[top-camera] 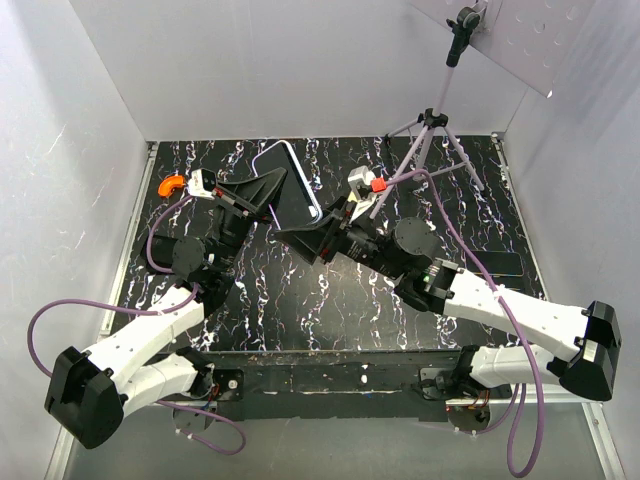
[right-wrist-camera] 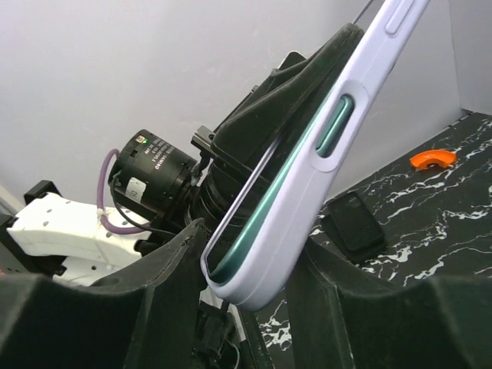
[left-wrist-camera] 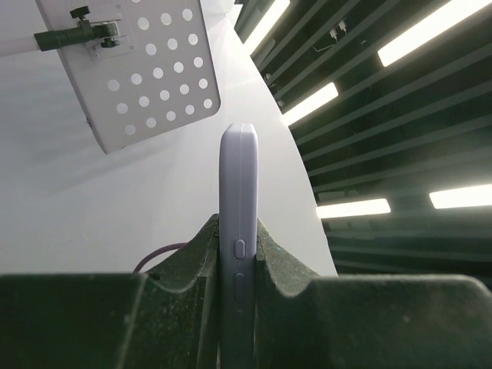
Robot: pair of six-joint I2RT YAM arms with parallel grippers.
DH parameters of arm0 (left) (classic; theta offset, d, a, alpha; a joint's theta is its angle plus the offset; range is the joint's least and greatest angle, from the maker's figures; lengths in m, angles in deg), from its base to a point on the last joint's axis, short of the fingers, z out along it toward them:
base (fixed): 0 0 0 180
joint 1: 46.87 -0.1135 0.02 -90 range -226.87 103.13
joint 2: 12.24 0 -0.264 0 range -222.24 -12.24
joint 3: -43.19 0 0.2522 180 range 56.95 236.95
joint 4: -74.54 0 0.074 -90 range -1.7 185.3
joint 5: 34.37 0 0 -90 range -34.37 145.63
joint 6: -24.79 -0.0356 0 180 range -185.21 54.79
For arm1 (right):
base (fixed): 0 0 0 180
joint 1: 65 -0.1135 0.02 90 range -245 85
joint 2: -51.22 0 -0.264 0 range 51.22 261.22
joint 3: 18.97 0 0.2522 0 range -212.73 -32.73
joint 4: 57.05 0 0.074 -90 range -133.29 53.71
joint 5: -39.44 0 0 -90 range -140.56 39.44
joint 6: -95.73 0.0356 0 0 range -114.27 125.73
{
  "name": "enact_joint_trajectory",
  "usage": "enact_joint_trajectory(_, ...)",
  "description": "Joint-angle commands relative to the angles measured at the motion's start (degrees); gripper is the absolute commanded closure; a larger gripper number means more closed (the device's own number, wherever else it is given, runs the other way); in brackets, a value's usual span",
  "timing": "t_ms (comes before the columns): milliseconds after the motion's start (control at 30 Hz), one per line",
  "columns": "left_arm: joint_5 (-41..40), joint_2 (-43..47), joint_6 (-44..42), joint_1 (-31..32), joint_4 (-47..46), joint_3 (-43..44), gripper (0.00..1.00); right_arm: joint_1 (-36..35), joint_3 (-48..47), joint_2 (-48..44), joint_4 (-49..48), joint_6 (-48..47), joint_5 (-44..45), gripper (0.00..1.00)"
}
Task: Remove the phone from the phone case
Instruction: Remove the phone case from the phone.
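Note:
The phone (top-camera: 290, 182) has a glossy black screen and is held up off the table between both grippers. A pale lavender shell wraps it; in the right wrist view this shell (right-wrist-camera: 307, 207) looks like the phone case, with a teal phone edge (right-wrist-camera: 335, 127) showing through its side opening. My left gripper (top-camera: 256, 196) is shut on the phone's two faces, and the lavender edge (left-wrist-camera: 237, 192) with its buttons stands upright between the fingers. My right gripper (top-camera: 312, 237) is closing around the near lower corner, which sits tilted between its fingers (right-wrist-camera: 165, 277).
A matte black phone-sized shell (top-camera: 497, 263) lies flat on the marbled table at the right and another black thing at the left shows in the right wrist view (right-wrist-camera: 354, 224). A grey tripod (top-camera: 432, 128) holds a perforated panel (top-camera: 520, 30) at the back right. An orange piece (top-camera: 172, 184) lies back left.

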Motion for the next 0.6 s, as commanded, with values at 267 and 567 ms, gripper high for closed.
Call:
enact_joint_trajectory(267,-1.4,4.1,-0.7,0.3,-0.7,1.4,1.00,-2.4,-3.3,1.4,3.2,-8.1,12.7,0.76)
enact_joint_trajectory(567,2.7,6.0,4.6,0.3,1.4,1.0,1.00,-2.3,-3.8,0.7,9.3,-22.8,15.2,0.99)
